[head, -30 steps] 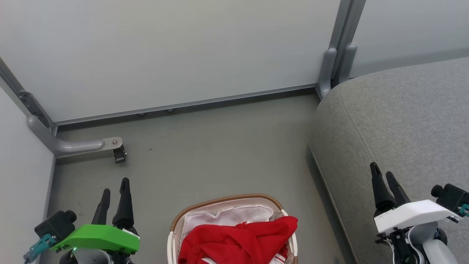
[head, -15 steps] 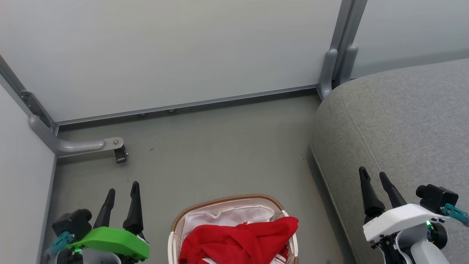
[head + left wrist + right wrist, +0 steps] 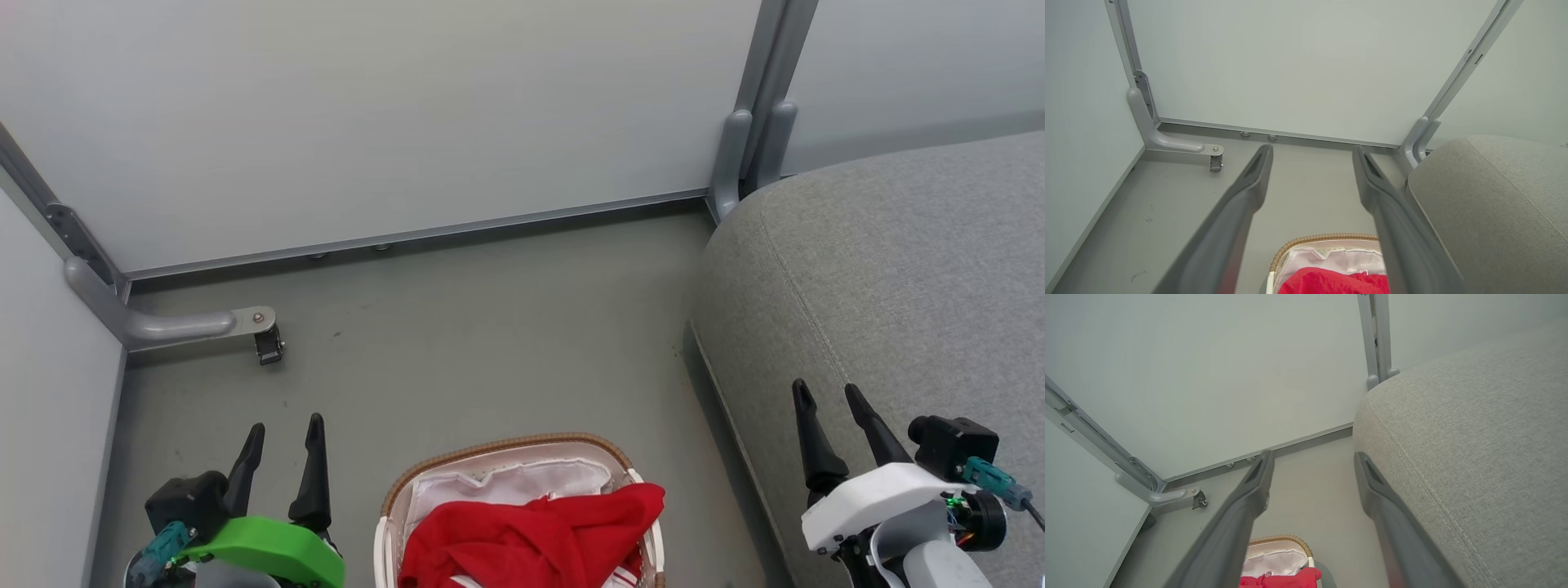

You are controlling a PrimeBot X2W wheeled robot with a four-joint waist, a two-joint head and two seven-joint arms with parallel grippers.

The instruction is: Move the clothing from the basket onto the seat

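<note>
In 1 basket [image 3: 506, 443] lies 1 red shirt [image 3: 531, 539], beside 1 seat [image 3: 898, 269].

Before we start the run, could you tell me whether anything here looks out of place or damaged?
Nothing stands out. The red shirt lies bunched in the basket, one corner draped over its rim.
</note>
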